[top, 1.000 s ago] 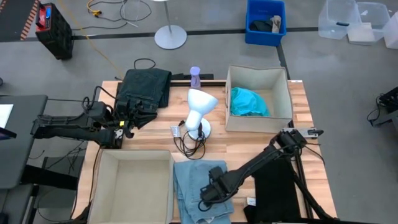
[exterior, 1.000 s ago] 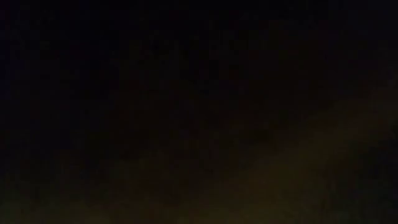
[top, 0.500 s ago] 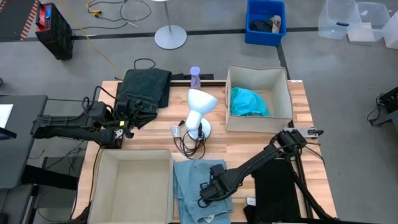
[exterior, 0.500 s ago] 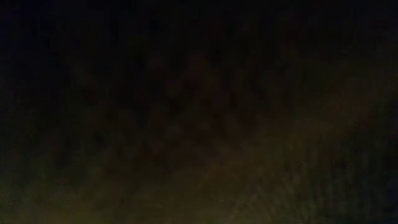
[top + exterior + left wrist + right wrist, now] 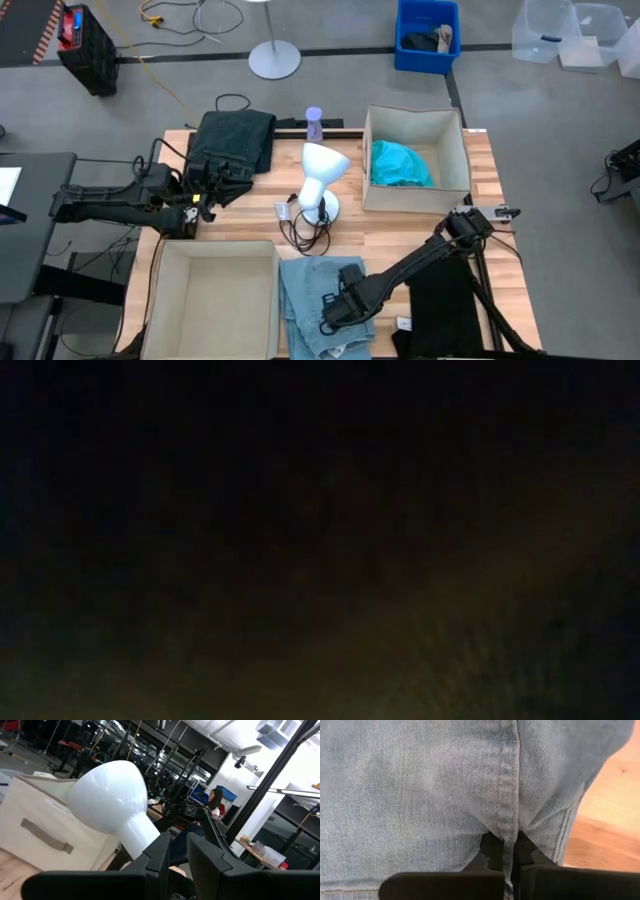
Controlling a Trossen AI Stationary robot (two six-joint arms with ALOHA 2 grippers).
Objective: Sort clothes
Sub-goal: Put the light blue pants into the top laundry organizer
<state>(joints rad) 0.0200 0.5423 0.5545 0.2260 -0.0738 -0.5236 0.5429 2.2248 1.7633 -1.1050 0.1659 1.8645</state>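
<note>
The light blue denim jeans (image 5: 305, 300) lie on the table's near side, between the empty beige box (image 5: 170, 300) and the black garment (image 5: 440, 300). My right gripper (image 5: 335, 308) is down on the jeans and shut on them (image 5: 420, 785). The dark green trousers (image 5: 235, 140) lie folded at the far left. My left gripper (image 5: 207, 190) waits at their near edge with its fingers (image 5: 160, 855) slightly apart; I cannot tell whether it touches them. The teal shirt (image 5: 398, 163) lies inside the far right beige box (image 5: 465, 150). The low view is dark. My right gripper pinches a raised seam ridge of the jeans (image 5: 510, 832) between its two fingers (image 5: 492, 851). The seam runs on straight out from between the fingers. The gripper comes from above, slanting from the table's right. The jeans lie flat on the table around the pinched ridge.
A white desk lamp (image 5: 320, 175) with its coiled cord stands mid-table, and its head shows left of centre in the left wrist view (image 5: 107, 795). A small purple bottle (image 5: 314, 122) stands at the far edge. Bare wood (image 5: 615, 810) shows beside the jeans.
</note>
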